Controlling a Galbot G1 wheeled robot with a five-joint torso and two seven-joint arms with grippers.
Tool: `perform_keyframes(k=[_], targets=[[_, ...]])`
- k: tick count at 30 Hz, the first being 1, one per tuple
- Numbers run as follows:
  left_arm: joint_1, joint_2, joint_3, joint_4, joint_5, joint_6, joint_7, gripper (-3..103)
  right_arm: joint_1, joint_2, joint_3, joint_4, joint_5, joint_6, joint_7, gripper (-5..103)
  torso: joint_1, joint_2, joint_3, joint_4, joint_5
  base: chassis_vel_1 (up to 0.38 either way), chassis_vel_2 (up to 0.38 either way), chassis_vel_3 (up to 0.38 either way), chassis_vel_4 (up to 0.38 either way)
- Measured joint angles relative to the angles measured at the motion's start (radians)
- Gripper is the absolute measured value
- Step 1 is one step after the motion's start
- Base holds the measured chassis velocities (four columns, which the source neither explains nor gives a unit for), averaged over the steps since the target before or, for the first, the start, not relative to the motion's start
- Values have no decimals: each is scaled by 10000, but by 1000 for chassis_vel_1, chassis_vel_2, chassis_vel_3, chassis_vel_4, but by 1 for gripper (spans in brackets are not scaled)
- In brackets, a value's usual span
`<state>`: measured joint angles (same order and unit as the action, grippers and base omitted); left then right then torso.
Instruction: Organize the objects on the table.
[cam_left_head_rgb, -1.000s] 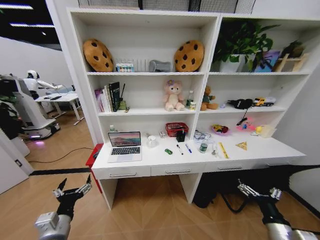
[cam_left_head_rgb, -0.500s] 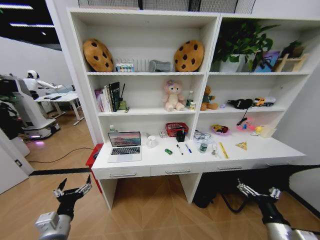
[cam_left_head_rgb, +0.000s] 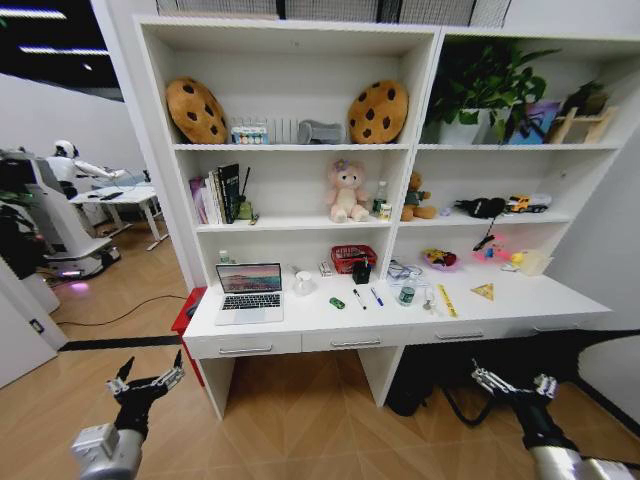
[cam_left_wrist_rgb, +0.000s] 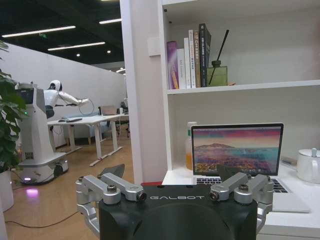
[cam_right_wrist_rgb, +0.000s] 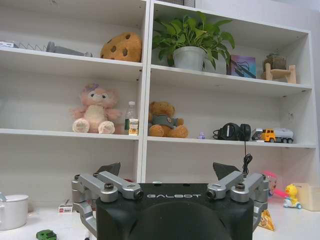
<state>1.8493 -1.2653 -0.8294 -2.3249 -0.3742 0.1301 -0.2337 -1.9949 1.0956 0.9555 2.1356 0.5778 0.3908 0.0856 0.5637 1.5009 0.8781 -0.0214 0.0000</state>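
Note:
The long white table (cam_left_head_rgb: 310, 322) stands ahead of me, under white shelving. On it, from one end to the other, lie a silver laptop (cam_left_head_rgb: 250, 292) with its lid up, a tiny green toy car (cam_left_head_rgb: 337, 302), a black pen (cam_left_head_rgb: 358, 298), a blue pen (cam_left_head_rgb: 376, 297), a green-labelled jar (cam_left_head_rgb: 406, 295), a yellow ruler (cam_left_head_rgb: 446, 300) and a yellow triangle (cam_left_head_rgb: 484, 291). My left gripper (cam_left_head_rgb: 147, 379) hangs open and empty above the floor, short of the table. My right gripper (cam_left_head_rgb: 510, 384) is open too, high before the table's right part. The laptop (cam_left_wrist_rgb: 235, 155) faces the left gripper (cam_left_wrist_rgb: 170, 172). Past the right gripper (cam_right_wrist_rgb: 167, 170) I see the yellow triangle.
At the table's back stand a red basket (cam_left_head_rgb: 353, 258), a white mug (cam_left_head_rgb: 303, 283) and a black cup (cam_left_head_rgb: 361, 272). A red box (cam_left_head_rgb: 187, 312) sits at the table's left end and dark bags (cam_left_head_rgb: 420, 385) lie under it. Another robot (cam_left_head_rgb: 45, 215) stands far left.

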Motion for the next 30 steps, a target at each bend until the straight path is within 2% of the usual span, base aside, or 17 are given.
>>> perform_keyframes(k=[9,30], targets=[[21,7,26,-24,23,-5,0,100,-40,123,-38,-46,6,131,-149,100,-3,3,-1,0,0,-36,42,36,-49],[1,-2,35,25,51,-52,37,100,224,119,-101,-338,-242,232,-218,100,0,0,-1,0,-1,-155,152,160,-156]])
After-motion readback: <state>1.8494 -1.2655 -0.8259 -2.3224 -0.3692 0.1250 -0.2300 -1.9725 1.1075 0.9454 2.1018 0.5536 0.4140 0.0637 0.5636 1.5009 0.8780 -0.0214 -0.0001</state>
